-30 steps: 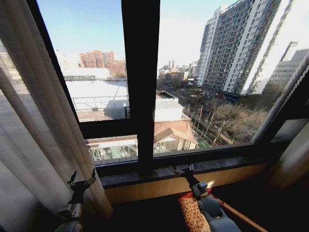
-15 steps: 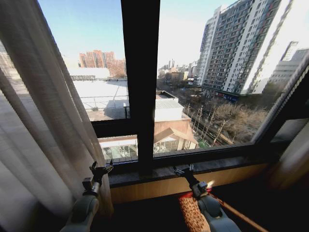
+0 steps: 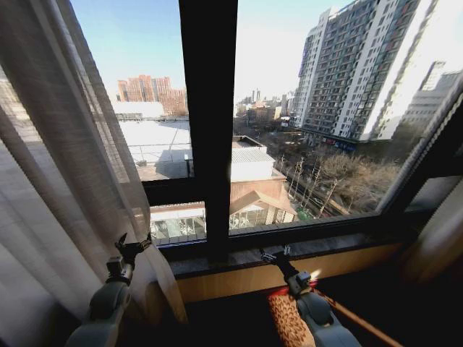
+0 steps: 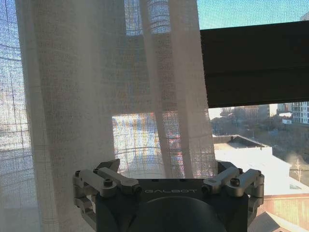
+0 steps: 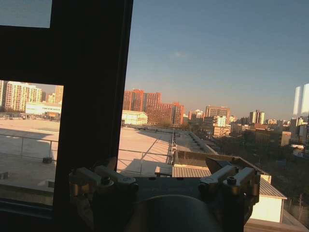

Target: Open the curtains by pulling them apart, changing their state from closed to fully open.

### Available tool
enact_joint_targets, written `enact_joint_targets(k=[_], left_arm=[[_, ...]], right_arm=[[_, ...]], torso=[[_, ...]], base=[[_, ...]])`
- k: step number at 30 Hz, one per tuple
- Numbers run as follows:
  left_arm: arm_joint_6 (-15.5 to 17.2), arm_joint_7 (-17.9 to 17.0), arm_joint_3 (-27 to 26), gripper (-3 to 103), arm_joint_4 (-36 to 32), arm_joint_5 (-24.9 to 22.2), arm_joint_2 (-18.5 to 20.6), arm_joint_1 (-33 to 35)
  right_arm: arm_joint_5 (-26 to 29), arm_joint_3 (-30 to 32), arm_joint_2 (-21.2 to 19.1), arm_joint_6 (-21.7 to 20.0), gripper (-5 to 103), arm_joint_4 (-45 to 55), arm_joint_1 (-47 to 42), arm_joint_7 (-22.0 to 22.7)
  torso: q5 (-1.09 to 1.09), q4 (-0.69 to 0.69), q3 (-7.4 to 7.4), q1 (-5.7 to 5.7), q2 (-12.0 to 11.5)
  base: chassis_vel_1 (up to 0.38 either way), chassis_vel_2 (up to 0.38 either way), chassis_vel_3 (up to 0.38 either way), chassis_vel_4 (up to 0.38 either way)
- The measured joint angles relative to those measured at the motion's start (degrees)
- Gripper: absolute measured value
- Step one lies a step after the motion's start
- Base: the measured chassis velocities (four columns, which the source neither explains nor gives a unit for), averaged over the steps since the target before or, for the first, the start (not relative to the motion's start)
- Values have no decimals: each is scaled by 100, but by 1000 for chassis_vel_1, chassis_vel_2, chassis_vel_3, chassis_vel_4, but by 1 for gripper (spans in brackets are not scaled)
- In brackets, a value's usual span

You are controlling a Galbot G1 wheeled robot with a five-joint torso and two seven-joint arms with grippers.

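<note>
At far left, the curtains (image 3: 65, 181) hang bunched, the inner edge draping down to the sill (image 3: 289, 253). Left gripper (image 3: 134, 244) sits right at that edge, low by the sill, fingers spread wide with sheer fabric between them, not clamped. Next comes the dark window frame (image 3: 210, 130), bare glass either side. Right gripper (image 3: 275, 254) rests at the sill just past the frame, fingers apart, holding nothing. Far-right edge: another strip of fabric, well apart.

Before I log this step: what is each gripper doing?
Left gripper: open, at the edge of the left curtain, holding nothing.
Right gripper: open, empty, near the window sill.
</note>
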Motion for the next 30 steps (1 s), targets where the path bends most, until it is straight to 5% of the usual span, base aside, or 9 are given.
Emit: enact_joint_targets(k=[11,20,30], left_arm=[[-897,-31,71,100,175,98,-264,323],[-942,-380,17,100,257,233,-348,367],[-939,-152,-50,98,661,61,-51,-11]], right_arm=[[0,0,0,0,100,0,0,1],[0,0,0,0,100,0,0,2],[0,0,0,0,100,0,0,2]], torso=[[1,0,0,-1,0],[2,0,0,-1,0],[2,0,0,-1,0]], base=[[0,0,0,0],[0,0,0,0],[0,0,0,0]])
